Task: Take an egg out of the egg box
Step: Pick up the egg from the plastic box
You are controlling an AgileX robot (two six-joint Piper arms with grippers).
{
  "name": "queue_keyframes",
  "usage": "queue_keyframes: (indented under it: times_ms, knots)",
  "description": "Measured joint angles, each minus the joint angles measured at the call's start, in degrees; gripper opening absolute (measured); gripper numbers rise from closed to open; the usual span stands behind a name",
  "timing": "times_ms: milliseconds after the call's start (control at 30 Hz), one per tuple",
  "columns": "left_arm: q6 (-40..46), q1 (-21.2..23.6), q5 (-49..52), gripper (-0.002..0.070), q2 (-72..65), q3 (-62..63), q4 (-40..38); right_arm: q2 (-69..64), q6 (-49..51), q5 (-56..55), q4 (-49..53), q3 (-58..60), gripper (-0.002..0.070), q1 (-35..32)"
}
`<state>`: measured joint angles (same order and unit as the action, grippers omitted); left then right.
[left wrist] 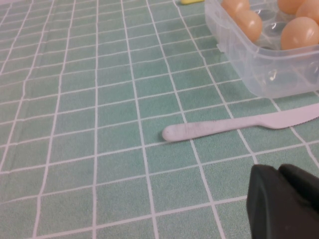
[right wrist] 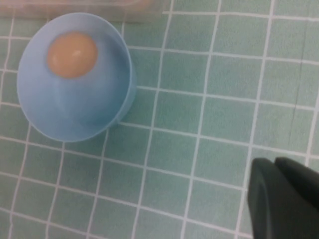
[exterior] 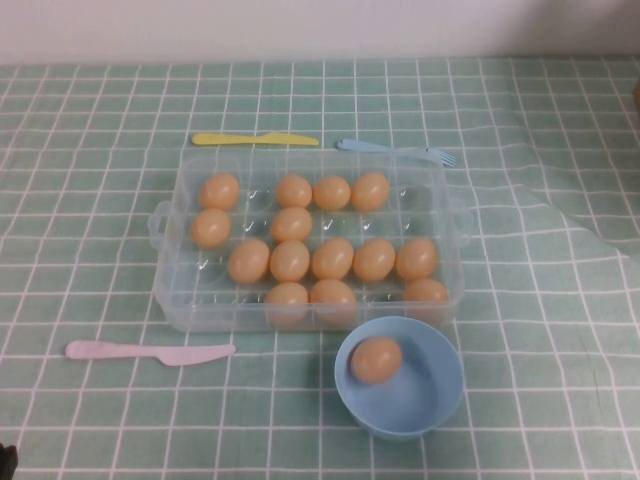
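Presently the green checked table (exterior: 90, 250) carries the clear rectangular plastic egg box (exterior: 180, 300), well ahead of both hands. One tan egg (right wrist: 72, 55) lies in the round light-blue bowl (right wrist: 104, 119), near the right hand (right wrist: 284, 199), whose fingers are pressed together, empty. Left hand (left wrist: 281, 201), fingers together, sits near the pink plastic knife (left wrist: 224, 127). Risk: nudging the bowl could roll the egg.

Green tablecloth (exterior: 100, 250) with white grid lines, clear colourless egg box (exterior: 180, 300) of tan-orange eggs, one tan-orange egg (exterior: 376, 359) in light-blue bowl (exterior: 430, 400), yellow knife (exterior: 255, 139), blue fork (exterior: 395, 150), pink knife (exterior: 150, 351), black left gripper (left wrist: 284, 201), black right gripper (right wrist: 284, 196)
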<state>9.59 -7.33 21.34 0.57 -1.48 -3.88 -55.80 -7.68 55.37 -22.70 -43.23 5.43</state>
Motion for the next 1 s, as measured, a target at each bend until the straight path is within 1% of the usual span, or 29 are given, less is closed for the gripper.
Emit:
queue_keyframes:
  times_ms: [100,267,367,500,533,600,667,767,833,867,900,1000]
  knots:
    - [0.00,0.00,0.00,-0.0004,0.00,0.00,0.00,-6.81,-1.59,0.00,0.73,-4.05,-0.0017,2.69]
    - [0.00,0.00,0.00,-0.0004,0.00,0.00,0.00,-17.86,-2.19,0.12,4.40,-13.88,-0.0017,12.66]
    - [0.00,0.00,0.00,-0.0004,0.00,0.00,0.00,-24.39,-2.43,0.23,6.59,-20.52,-0.0017,17.37]
    - [0.00,0.00,0.00,-0.0004,0.00,0.00,0.00,-31.12,-2.57,0.62,9.67,-28.92,-0.0008,21.26]
    - [0.00,0.00,0.00,-0.0004,0.00,0.00,0.00,-33.32,-2.57,1.14,10.67,-31.16,0.0007,22.04]
    - [0.00,0.00,0.00,-0.0004,0.00,0.00,0.00,-36.51,-2.57,2.40,12.00,-35.43,0.0046,22.88]
    - [0.00,0.00,0.00,-0.0004,0.00,0.00,0.00,-39.93,-2.57,3.80,13.05,-39.33,0.0117,23.33]
    - [0.00,0.00,0.00,-0.0004,0.00,0.00,0.00,-45.00,-3.45,5.71,14.28,-44.58,0.0273,23.71]
    - [0.00,0.00,0.00,-0.0004,0.00,0.00,0.00,-47.70,-5.68,7.04,14.51,-48.13,0.0365,23.83]
    - [0.00,0.00,0.00,-0.0004,0.00,0.00,0.00,-49.72,-7.49,7.81,14.51,-50.01,0.0425,23.85]
    - [0.00,0.00,0.00,-0.0004,0.00,0.00,0.00,-51.32,-9.01,8.35,14.51,-51.78,0.0464,23.85]
    - [0.00,0.00,0.00,-0.0004,0.00,0.00,0.00,-55.39,-12.88,9.44,14.51,-55.78,0.0519,23.85]
